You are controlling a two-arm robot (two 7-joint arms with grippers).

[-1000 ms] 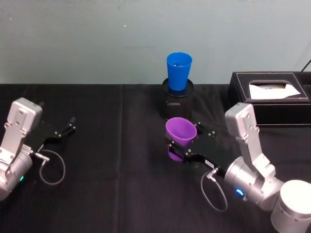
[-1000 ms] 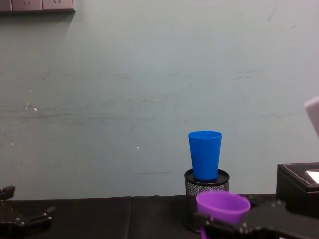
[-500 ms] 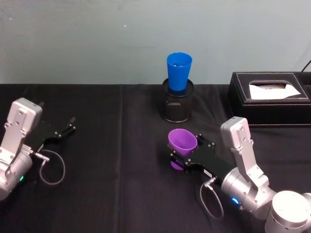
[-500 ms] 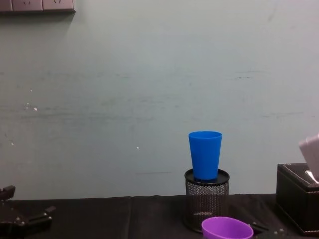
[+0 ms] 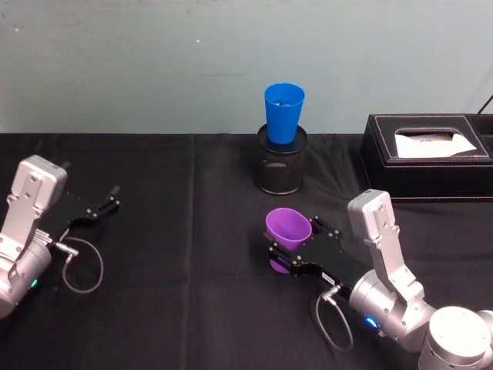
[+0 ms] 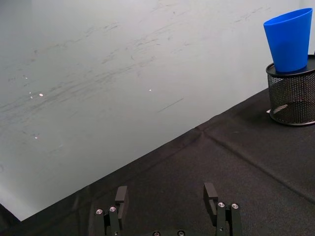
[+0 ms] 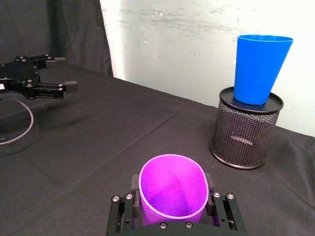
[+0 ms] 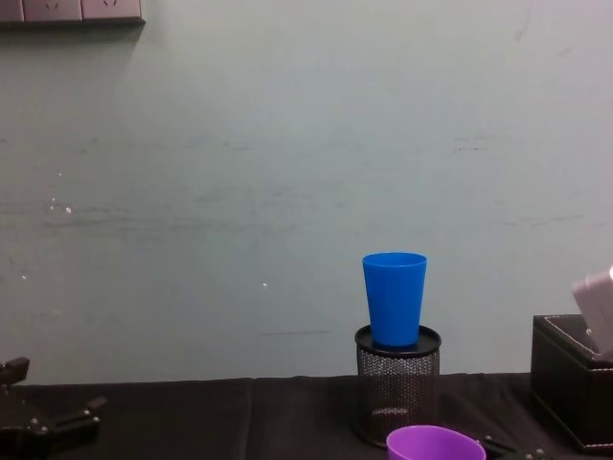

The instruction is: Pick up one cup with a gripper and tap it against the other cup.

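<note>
Gripping the purple cup from both sides, the right gripper sits nearest the robot, low over the black tablecloth, right of centre. Its 2 flat fingers are pinched on the lower wall of the cup, which stands upright in the jaws with its mouth open to the ceiling and its long axis vertical; whether its base rests on the cloth or hangs just above it cannot be told.

Straight ahead of those jaws, farther from the robot and higher up, stands the blue cup. It is seated upright on the flat, closed top of an upturned black mesh holder, so its wall begins above the purple rim. The 2 cups are well apart, with bare cloth between them. My judgement is that the purple cup has been lowered away from the blue one and is being set down, to be let go next; a hard knock could tip the blue cup off its seat.

Off to the left, the left gripper is parked above the cloth with its fingers spread and nothing between them, far from both cups. A black tissue box sits at the back right.
</note>
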